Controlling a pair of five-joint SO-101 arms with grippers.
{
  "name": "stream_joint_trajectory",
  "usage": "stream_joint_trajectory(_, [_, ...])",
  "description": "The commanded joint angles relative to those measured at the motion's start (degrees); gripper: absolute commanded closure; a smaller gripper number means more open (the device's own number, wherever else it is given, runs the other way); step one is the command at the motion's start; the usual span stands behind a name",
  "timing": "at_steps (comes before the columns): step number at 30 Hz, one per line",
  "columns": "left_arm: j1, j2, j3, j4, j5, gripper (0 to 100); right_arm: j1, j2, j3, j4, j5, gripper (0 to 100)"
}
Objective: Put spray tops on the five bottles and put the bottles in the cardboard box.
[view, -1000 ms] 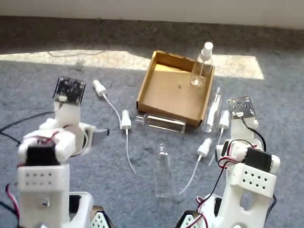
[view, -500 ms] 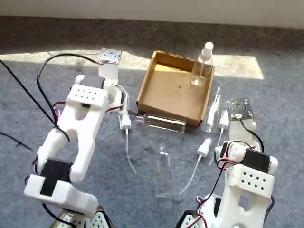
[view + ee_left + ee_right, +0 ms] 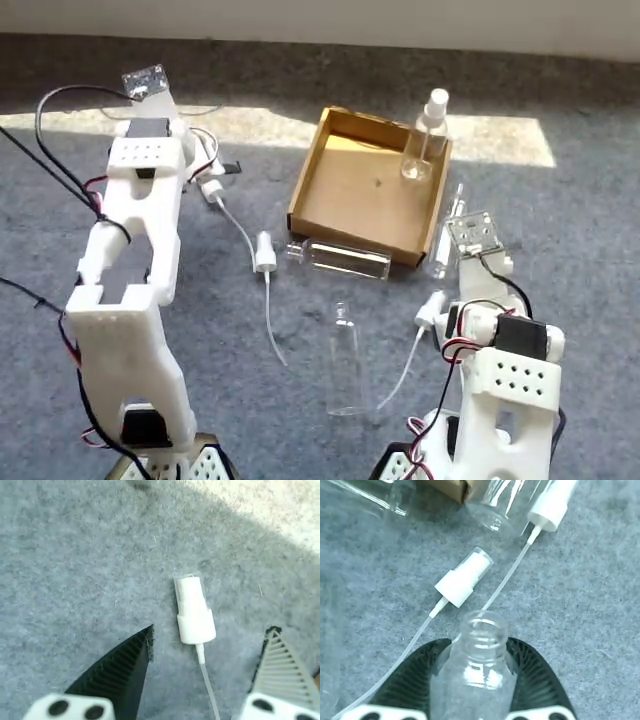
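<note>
**A:** The left gripper point(image 3: 209, 632) hangs low over the grey carpet point(image 3: 75, 555), jaws spread wide. One sits on either side of a white plastic spray top with a thin tube point(image 3: 194, 612), and neither touches it.

**B:** And the right gripper point(image 3: 480, 652)?

**A:** Jaws clamped on a clear open-necked plastic bottle point(image 3: 479, 672), just beside the brown cardboard box point(image 3: 360, 195).

**B:** Anything inside?

**A:** One capped clear bottle point(image 3: 424, 140), upright in the far right corner. An uncapped bottle point(image 3: 340, 258) lies along the front wall, and a second uncapped bottle point(image 3: 346, 365) lies nearer the arms.
</note>
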Motion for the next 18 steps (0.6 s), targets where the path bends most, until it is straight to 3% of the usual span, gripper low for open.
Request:
stream_joint_trajectory(1, [-0.8,6.9,-10.0,-0.4,0.5,69,-0.4,-0.6,-0.2,0.1,-0.6,99.5])
stream_joint_trajectory(10, [-0.7,16.8,-21.8,7.2,2.4,69,-0.1,-0.6,-0.2,0.2,-0.6,99.5])
stream_joint_trajectory(18, [-0.6,22.1,-27.0,7.6,2.4,77,-0.1,-0.6,-0.1,0.3,-0.4,99.5])
